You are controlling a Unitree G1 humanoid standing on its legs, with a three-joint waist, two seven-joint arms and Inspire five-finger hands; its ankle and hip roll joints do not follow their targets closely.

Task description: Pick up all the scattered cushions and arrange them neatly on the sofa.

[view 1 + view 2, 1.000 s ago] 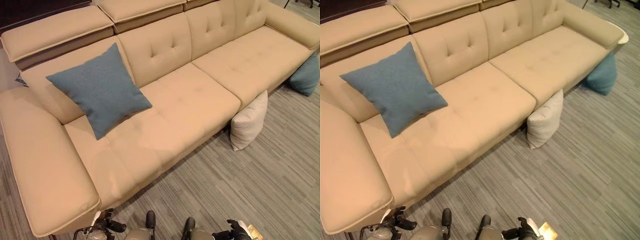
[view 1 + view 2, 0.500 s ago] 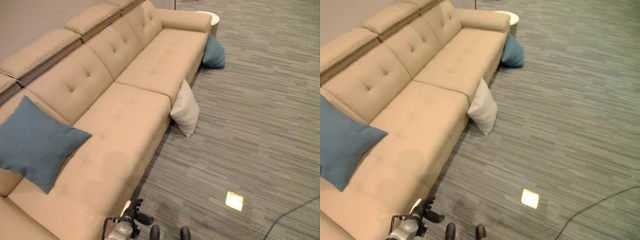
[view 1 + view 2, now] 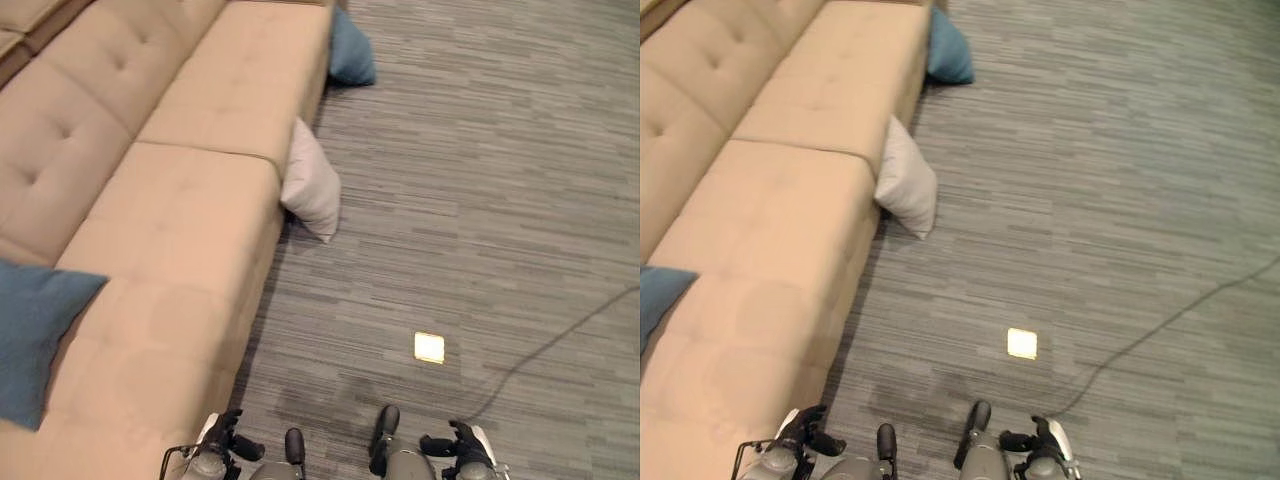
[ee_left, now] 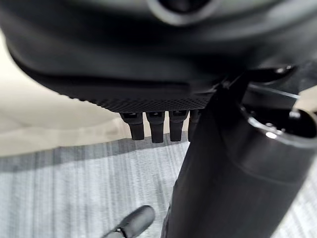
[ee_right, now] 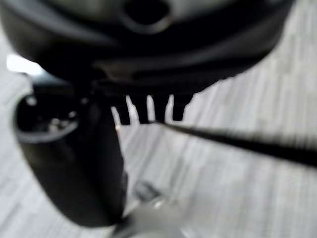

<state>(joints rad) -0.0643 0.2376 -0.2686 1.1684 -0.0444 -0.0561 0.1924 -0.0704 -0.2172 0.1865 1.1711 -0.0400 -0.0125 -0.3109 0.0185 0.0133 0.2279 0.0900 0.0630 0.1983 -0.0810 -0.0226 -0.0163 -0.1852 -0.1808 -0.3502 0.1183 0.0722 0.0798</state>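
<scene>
Your left hand (image 3: 222,447) and right hand (image 3: 462,450) both hang low at the near edge of the head views, above the grey striped floor (image 3: 480,200); in each wrist view the fingers (image 4: 150,127) point straight out with nothing between them, so both hands are relaxed and empty. Just ahead of your right hand a small pale square (image 3: 429,347) lies on the floor. To your left, the beige sofa (image 3: 150,240) runs away from you, and a blue cushion (image 3: 30,330) rests on its near seat. Farther along, a white cushion (image 3: 312,185) stands on the floor, leaning against the sofa's front. Beyond it, at the far end, a second blue cushion (image 3: 349,48) sits on the floor against the sofa.
</scene>
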